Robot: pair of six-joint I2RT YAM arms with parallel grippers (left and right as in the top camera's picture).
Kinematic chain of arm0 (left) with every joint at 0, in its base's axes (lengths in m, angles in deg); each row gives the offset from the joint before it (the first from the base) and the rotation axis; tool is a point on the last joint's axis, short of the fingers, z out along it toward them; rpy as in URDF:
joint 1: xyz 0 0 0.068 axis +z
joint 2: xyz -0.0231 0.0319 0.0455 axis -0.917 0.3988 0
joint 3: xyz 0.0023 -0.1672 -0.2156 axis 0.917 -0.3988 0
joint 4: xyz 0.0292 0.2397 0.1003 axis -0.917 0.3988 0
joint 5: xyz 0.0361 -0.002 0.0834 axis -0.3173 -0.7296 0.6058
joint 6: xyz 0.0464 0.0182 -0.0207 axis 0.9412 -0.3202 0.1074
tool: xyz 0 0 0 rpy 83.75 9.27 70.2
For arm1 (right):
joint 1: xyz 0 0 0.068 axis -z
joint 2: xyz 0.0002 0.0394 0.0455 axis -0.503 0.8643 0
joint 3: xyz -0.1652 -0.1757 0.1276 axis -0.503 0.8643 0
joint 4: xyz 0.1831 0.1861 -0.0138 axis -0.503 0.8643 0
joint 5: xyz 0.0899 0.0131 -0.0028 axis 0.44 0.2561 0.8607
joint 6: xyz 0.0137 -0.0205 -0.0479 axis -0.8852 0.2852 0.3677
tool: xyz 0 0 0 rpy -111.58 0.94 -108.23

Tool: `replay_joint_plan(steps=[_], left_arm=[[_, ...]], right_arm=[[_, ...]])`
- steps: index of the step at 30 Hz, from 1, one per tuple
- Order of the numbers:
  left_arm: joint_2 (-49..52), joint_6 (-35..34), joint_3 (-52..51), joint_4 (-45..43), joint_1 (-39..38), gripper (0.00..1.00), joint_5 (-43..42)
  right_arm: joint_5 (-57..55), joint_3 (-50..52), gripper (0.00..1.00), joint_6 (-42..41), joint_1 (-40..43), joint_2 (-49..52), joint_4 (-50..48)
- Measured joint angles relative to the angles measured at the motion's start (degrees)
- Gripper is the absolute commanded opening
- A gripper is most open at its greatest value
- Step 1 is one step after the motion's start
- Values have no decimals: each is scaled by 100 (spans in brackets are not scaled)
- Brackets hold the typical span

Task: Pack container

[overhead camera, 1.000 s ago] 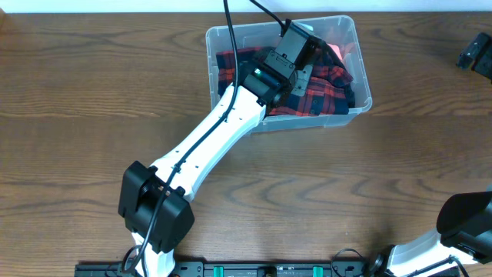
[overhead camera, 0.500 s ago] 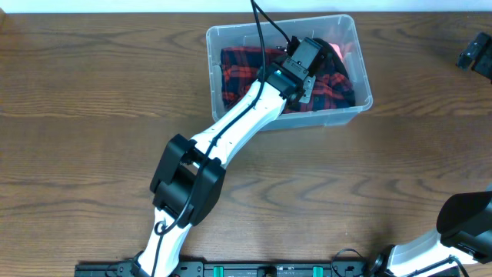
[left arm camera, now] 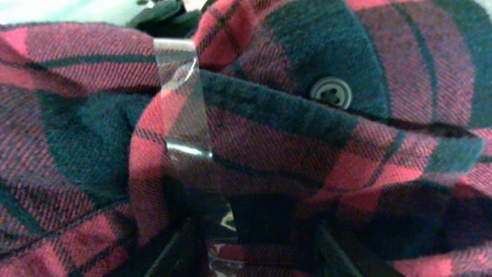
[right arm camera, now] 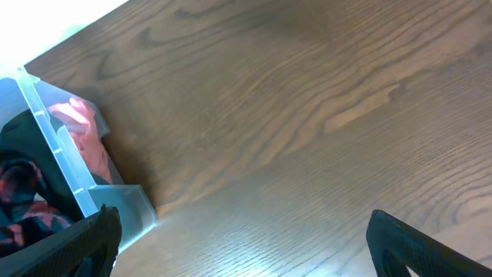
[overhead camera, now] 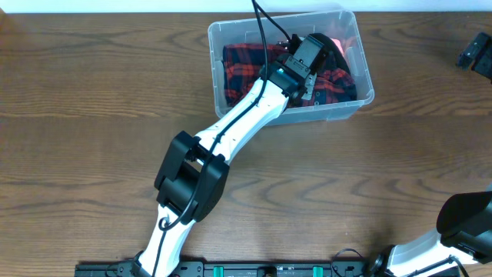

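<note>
The clear plastic container (overhead camera: 215,71) stands at the table's back centre. A red and dark plaid shirt (overhead camera: 246,65) lies in it, with a pink item (overhead camera: 344,48) in its back right corner. My left gripper (overhead camera: 314,61) is down inside the container on the shirt. In the left wrist view the shirt (left arm camera: 323,154) fills the frame, with a grey button (left arm camera: 330,91) and a clear tape strip (left arm camera: 184,115); my fingers (left arm camera: 257,250) are spread with fabric between them. My right gripper (overhead camera: 478,54) is open and empty at the far right. It (right arm camera: 242,246) sees the container's corner (right arm camera: 65,165).
The brown wooden table (overhead camera: 92,115) surrounds the container. The left arm (overhead camera: 231,131) stretches diagonally from the front left to the container. The right arm's base (overhead camera: 461,223) sits at the front right corner. The table's back edge runs just behind the container.
My left arm has reached further down inside the container and pressed onto the shirt. The container has slid slightly to the right. The right arm has not moved.
</note>
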Motion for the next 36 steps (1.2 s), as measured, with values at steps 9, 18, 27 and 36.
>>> replay_joint_plan(steps=[9, 18, 27, 36], left_arm=[[-833, -7, -328, 1025, 55, 62, 55], [-2076, -31, -378, 1738, 284, 76, 201], [-2310, -35, -387, 2114, 304, 98, 264], [-4695, -35, -391, 2533, 304, 98, 413]], right_arm=[[2, 0, 99, 0, 0, 0, 0], [0, 0, 99, 0, 0, 0, 0], [0, 0, 99, 0, 0, 0, 0], [0, 0, 99, 0, 0, 0, 0]])
